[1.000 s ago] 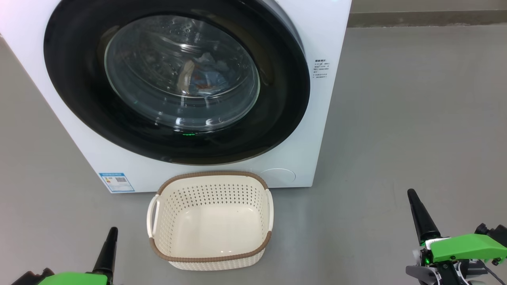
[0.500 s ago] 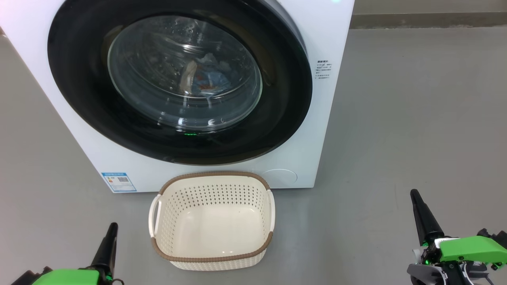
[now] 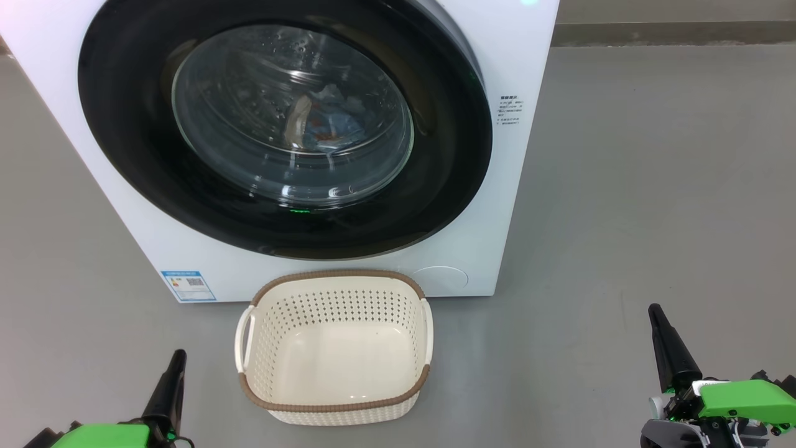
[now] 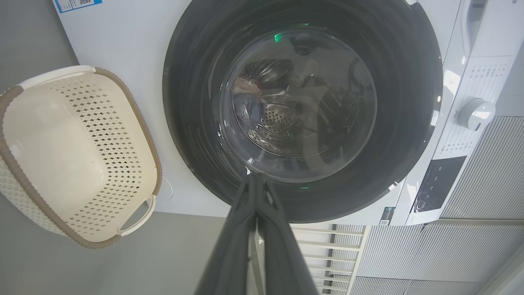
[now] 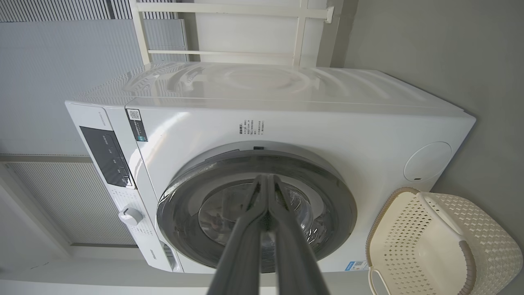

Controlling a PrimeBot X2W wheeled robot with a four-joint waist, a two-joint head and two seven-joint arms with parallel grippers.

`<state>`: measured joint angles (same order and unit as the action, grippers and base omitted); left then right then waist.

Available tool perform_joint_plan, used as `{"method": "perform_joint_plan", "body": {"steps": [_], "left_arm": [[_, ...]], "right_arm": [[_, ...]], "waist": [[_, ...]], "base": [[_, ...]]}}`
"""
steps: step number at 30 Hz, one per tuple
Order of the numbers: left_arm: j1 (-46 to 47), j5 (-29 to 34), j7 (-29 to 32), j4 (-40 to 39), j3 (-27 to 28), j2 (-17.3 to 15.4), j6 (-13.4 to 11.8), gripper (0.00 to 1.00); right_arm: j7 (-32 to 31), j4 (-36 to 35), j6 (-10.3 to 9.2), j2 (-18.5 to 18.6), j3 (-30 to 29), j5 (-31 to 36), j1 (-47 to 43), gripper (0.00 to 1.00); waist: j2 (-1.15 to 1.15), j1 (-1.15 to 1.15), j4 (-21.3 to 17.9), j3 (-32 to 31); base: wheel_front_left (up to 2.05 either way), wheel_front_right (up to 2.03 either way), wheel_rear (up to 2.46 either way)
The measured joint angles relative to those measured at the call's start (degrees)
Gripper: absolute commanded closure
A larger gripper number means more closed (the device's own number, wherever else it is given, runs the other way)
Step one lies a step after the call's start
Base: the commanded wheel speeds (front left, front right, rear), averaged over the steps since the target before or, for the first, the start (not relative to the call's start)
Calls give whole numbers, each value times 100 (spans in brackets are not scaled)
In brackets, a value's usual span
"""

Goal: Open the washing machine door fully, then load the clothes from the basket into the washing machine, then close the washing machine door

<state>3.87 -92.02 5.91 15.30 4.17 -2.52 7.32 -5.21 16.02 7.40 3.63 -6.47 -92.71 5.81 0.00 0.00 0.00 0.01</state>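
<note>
Black washing machine door (image 3: 124,155) closed, clothes (image 3: 329,121) inside, basket (image 3: 336,407) empty; we see only the right gripper (image 3: 656,314) dip slightly, it and the left gripper (image 3: 177,361) pinched together, empty, so the task looks done.

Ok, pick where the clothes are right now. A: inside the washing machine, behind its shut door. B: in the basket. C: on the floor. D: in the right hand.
A: the clothes show through the glass of the shut washing machine door, and the basket is empty.
</note>
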Motion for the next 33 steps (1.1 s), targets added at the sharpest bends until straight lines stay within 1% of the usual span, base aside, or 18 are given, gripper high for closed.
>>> {"method": "perform_joint_plan", "body": {"steps": [33], "left_arm": [[1,0,8,3,8,18,0,100]], "right_arm": [[-25,-1,0,-4,-11,0,1,100]], "waist": [[0,0,0,0]], "base": [[0,0,0]]}}
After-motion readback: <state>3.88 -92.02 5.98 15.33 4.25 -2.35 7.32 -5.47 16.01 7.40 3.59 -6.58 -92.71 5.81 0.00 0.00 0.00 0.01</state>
